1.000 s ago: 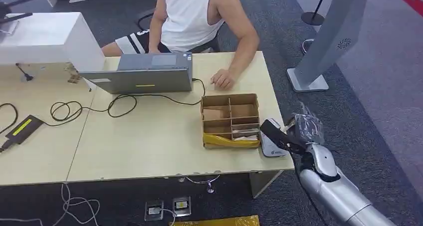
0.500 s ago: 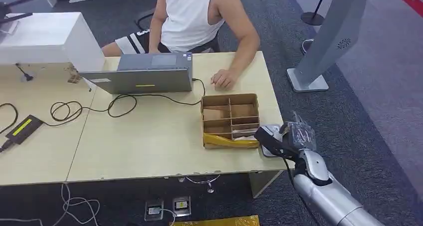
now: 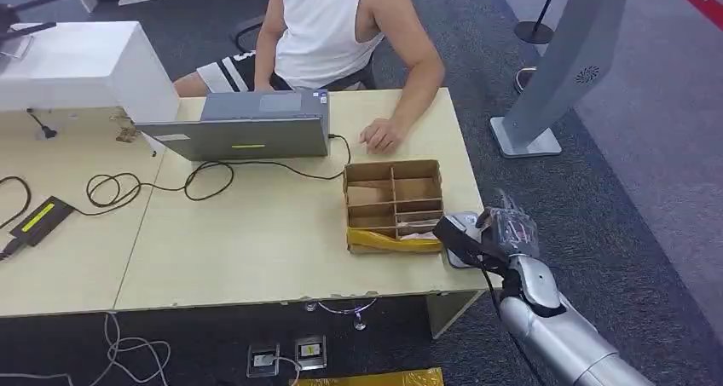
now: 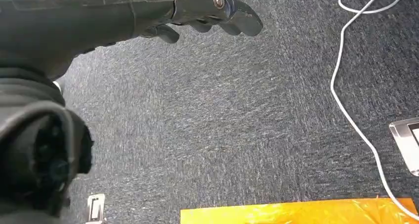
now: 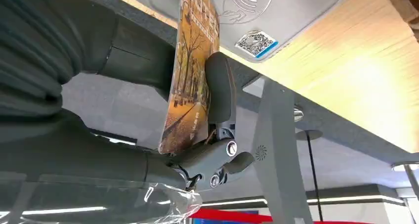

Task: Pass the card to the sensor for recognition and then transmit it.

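While the right hand [image 3: 503,233] sits at the worktop's [image 3: 256,241] near right corner, I read its fingers [image 5: 220,88] as clamped on the card [image 5: 190,70], thumb on one face and darker fingers on the other. In the right wrist view the card shows a printed autumn street scene in orange and brown, held edge-on toward the sensor [image 5: 257,16], a pale grey reader with a contactless wave symbol and a small QR sticker. The card's far end overlaps the reader's outline in that view; I cannot tell whether it touches. From the head view the right wrist's camera looks like a dark slab over the sensor [image 3: 465,224], which lies flat on the worktop just beside the cardboard divider box [image 3: 394,200]. A yellow wrapper lies along that box's near edge. A clear plastic film covers the back of the right hand. The left hand [image 4: 207,11] hangs over grey carpet [image 4: 237,125], fingers loosely apart and holding nothing, with a white cable [image 4: 346,80] and a strip of yellow plastic [image 4: 296,213] on the floor below. Across the worktop a person [image 3: 328,28] sits behind a grey laptop [image 3: 239,126], one hand [image 3: 381,135] resting on the wood near the box. Black cables [image 3: 153,181] and a power brick [image 3: 36,220] lie to the left.
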`<state>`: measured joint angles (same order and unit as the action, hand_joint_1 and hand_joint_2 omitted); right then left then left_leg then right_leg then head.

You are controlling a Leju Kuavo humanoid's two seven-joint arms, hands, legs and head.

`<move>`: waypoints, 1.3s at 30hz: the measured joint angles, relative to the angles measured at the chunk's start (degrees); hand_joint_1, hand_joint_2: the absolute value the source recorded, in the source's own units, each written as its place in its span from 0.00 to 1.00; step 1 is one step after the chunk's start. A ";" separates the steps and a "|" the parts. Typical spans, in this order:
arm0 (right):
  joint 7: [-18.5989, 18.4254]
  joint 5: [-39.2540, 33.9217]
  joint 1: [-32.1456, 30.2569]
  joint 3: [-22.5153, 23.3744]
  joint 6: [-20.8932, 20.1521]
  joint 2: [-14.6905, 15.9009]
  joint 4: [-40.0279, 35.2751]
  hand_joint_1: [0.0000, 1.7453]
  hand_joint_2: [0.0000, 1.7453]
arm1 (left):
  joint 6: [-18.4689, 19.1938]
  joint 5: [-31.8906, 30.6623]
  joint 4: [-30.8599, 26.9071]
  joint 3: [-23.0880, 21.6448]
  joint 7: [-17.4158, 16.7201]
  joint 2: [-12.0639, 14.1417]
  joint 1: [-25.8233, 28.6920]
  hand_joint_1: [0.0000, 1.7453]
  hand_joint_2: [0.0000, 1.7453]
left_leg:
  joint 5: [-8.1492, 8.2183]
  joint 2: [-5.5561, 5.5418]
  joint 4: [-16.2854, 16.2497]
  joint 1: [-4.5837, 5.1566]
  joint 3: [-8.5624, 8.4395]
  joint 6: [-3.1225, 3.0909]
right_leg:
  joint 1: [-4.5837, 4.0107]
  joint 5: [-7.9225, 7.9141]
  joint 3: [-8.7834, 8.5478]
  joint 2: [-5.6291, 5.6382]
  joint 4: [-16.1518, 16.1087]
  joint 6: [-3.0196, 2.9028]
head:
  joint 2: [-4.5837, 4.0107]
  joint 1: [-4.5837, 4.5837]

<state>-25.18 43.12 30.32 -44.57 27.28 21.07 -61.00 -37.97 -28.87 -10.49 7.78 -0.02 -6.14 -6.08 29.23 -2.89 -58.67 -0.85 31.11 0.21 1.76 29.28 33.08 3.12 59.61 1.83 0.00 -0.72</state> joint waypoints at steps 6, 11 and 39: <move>0.26 -0.52 -0.08 -0.09 -0.48 -0.33 0.48 1.00 1.00 | 0.17 0.02 0.00 -0.41 -0.24 0.07 0.00 0.00 0.00 | 0.00 0.00 0.00 0.00 -0.01 0.00 | 0.00 0.00 0.00 0.00 0.00 0.00 | 0.00 0.00; 0.33 -0.50 -0.33 -0.26 0.15 -0.77 1.03 1.00 1.00 | 0.20 -0.02 0.00 -0.96 -0.63 0.11 -0.03 0.00 0.00 | 0.00 0.04 0.00 0.00 -0.05 0.00 | -0.01 0.00 -0.03 0.03 0.00 0.00 | 0.00 0.00; -7.00 10.93 10.19 3.08 -5.70 5.11 -12.10 1.00 1.00 | 0.44 1.48 -0.94 -5.71 -1.40 0.42 -0.42 0.00 0.00 | -0.06 0.04 -0.01 0.02 -0.03 0.03 | 0.02 -0.08 -0.02 0.04 0.00 0.02 | 0.00 -0.02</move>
<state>-32.18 54.05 40.51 -41.48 21.58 26.18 -73.11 -37.53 -27.39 -11.43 2.08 -1.42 -5.73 -6.51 29.16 -2.85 -58.68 -0.83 31.08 0.24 1.78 29.19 33.06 3.15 59.61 1.85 0.00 -0.74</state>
